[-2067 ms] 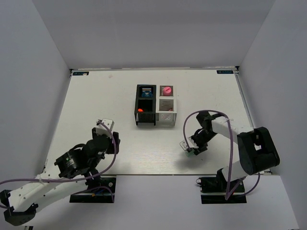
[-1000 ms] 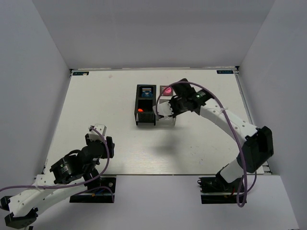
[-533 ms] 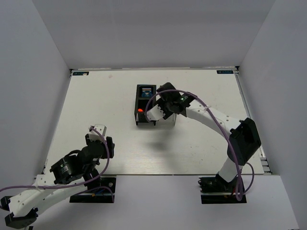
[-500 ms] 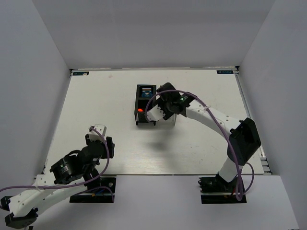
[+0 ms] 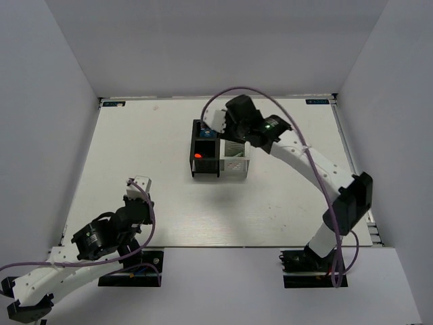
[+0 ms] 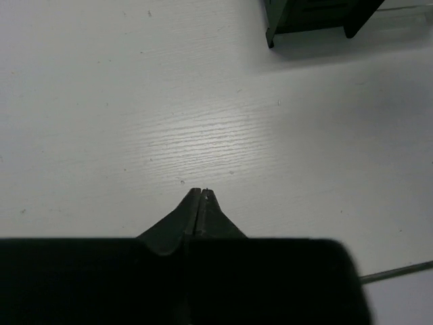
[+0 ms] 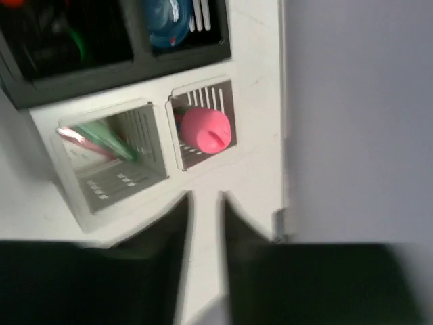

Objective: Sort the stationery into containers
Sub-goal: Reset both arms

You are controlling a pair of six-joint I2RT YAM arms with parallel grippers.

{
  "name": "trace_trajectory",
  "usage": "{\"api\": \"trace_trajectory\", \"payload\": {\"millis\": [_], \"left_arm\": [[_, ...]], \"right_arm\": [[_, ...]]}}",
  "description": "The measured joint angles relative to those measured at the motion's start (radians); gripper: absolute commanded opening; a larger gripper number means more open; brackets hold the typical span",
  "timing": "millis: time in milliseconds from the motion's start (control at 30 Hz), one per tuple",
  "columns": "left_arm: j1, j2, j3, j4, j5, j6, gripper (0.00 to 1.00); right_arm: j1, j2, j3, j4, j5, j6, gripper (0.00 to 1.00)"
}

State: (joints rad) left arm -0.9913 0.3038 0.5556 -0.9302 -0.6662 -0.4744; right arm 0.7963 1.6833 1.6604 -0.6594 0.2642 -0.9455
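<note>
Organisers stand joined near the middle of the table (image 5: 135, 142), black organiser (image 5: 205, 171) on the left, white organiser (image 5: 235, 172) on the right, two cells each.

Black organiser: near cell holds a marker with a red cap (image 5: 197, 155). The right wrist view also shows something green (image 7: 76, 45) in a dark cell, blurred. Far cell holds a blue pot (image 7: 170, 19).

White organiser: one cell holds a pink rounded piece (image 7: 205, 130). The other holds thin green and pink pieces (image 7: 101, 139) leaning against the slotted wall; blur hides their exact shape.

Right arm reaches across the table, its wrist above the far end of the black organiser. Right gripper (image 7: 205, 198): jaws a narrow gap apart, nothing between them, pointing down over bare table just beside the white organiser.

Left arm sits folded by its base, well apart from the organisers. Left gripper (image 6: 201, 193): jaws pressed together at the tips, nothing held, over bare table.
</note>
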Motion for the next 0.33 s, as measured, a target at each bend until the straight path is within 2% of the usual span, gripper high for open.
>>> {"api": "trace_trajectory", "payload": {"millis": [33, 67, 100, 133, 167, 333], "left_arm": [[0.000, 0.001, -0.002, 0.001, 0.000, 0.008, 0.41], [0.000, 0.004, -0.004, 0.002, 0.000, 0.015, 0.66], [0.000, 0.013, -0.005, 0.005, -0.001, 0.020, 0.92], [0.000, 0.028, -0.004, 0.011, -0.001, 0.023, 0.99], [0.000, 0.053, 0.000, 0.011, -0.003, 0.018, 1.00], [0.000, 0.243, 0.052, 0.001, 0.003, 0.028, 1.00]], "right_arm": [[-0.012, -0.020, 0.006, 0.000, -0.016, 0.123, 0.69], [-0.028, -0.048, 0.006, -0.006, -0.031, 0.237, 0.86], [-0.048, -0.088, -0.016, 0.002, -0.042, 0.346, 0.90], [-0.064, -0.136, -0.056, 0.008, -0.050, 0.436, 0.90], [-0.082, -0.190, -0.111, 0.021, -0.051, 0.533, 0.90], [-0.106, -0.429, -0.440, 0.026, -0.023, 0.778, 0.90]]}}
